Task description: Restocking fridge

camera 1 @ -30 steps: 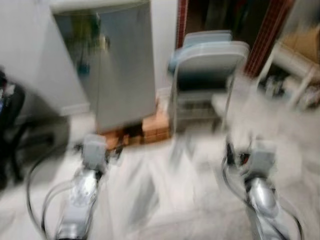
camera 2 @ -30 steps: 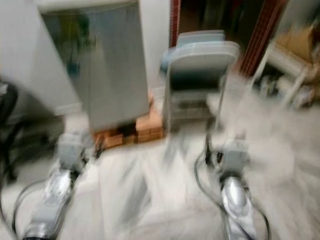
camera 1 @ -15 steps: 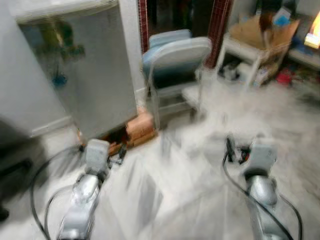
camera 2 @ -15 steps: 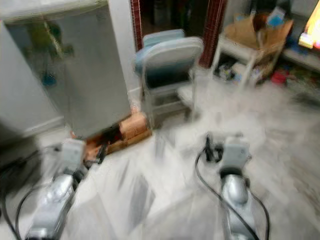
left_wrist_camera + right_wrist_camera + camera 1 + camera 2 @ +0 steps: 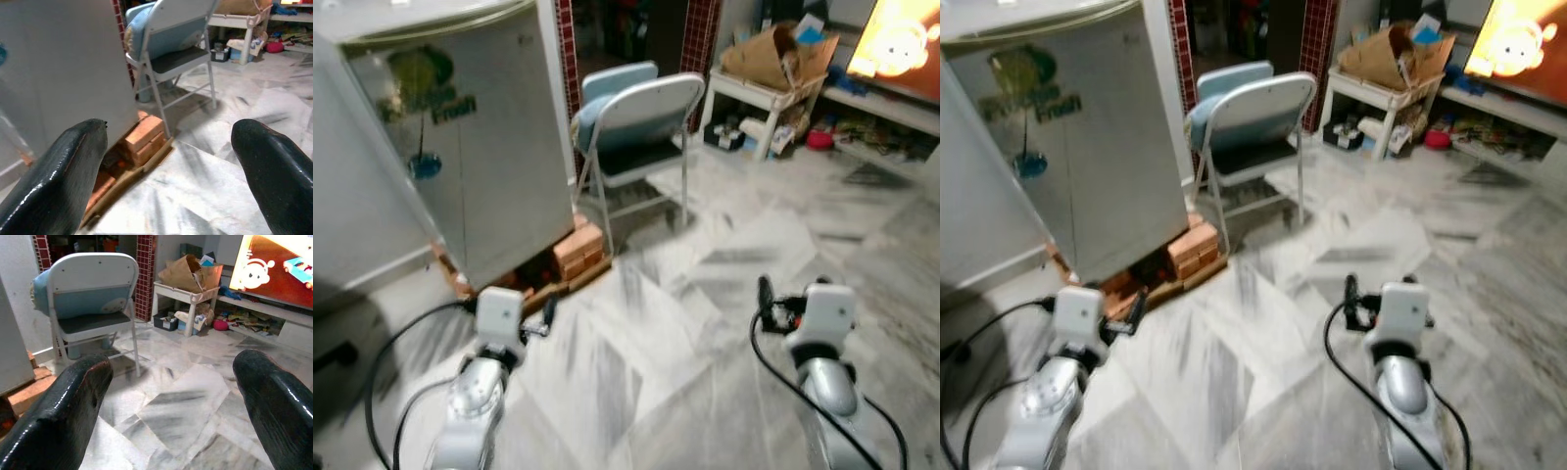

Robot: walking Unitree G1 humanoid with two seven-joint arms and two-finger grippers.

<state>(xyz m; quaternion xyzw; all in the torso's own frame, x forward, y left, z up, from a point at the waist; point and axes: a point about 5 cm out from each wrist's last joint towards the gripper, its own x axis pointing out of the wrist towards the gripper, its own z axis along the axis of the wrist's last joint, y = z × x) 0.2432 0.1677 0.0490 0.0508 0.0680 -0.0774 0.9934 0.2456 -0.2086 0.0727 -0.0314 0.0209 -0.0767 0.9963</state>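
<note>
Left eye view: small grey fridge (image 5: pixel 460 147), door closed, stands on bricks (image 5: pixel 573 250) at left. Folding chair (image 5: pixel 636 127) just beside fridge, on its right. White tabletop (image 5: pixel 759 93) with cardboard box (image 5: pixel 769 54) farther right; lit screen (image 5: pixel 901 44) at far right. Marble floor (image 5: pixel 705 284). Both arms held low over floor.

Left wrist view: left claw (image 5: pixel 171 161) fingers wide apart, empty, facing fridge base and chair.

Right wrist view: right claw (image 5: pixel 171 396) fingers wide apart, empty, facing chair and tabletop.
</note>
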